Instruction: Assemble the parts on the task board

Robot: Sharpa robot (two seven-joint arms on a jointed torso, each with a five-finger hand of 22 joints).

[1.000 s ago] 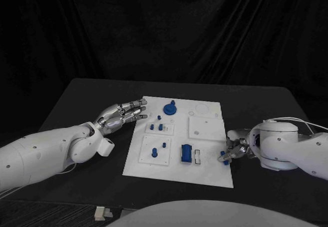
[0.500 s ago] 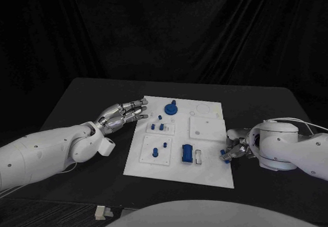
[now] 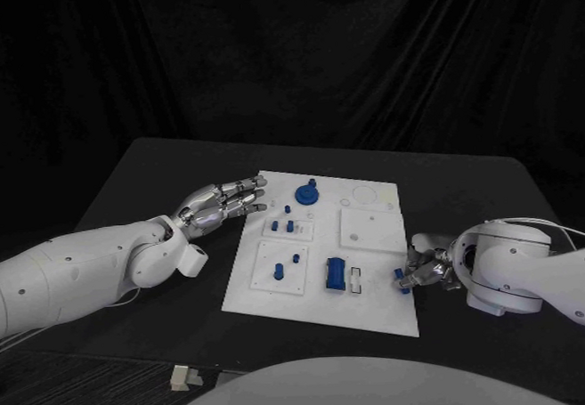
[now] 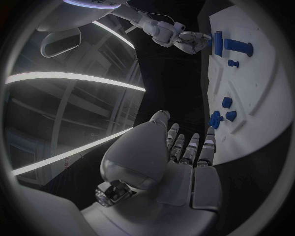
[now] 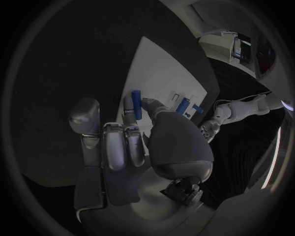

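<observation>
The white task board (image 3: 373, 302) lies mid-table. My right hand (image 3: 423, 271) sits at the board's right edge and pinches a small blue peg (image 3: 400, 277); in the right wrist view the peg (image 5: 136, 103) stands between thumb and fingers over the board (image 5: 166, 64). At the board's left edge my left hand (image 3: 223, 203) hovers, fingers stretched out and apart, holding nothing. On the board are a round blue part with a knob (image 3: 304, 196), small blue pegs (image 3: 283, 226), another peg (image 3: 277, 273) and a long blue block (image 3: 333, 274).
A white square plate (image 3: 368, 227) is set into the board's right half, with a round recess (image 3: 362, 196) behind it. A small white piece (image 3: 179, 378) lies off the table's front left edge. Black tabletop (image 3: 151, 176) surrounds the board.
The right forearm has shifted slightly back and to the right, while its hand stays at the board's right edge with the peg. The left hand has not moved.
</observation>
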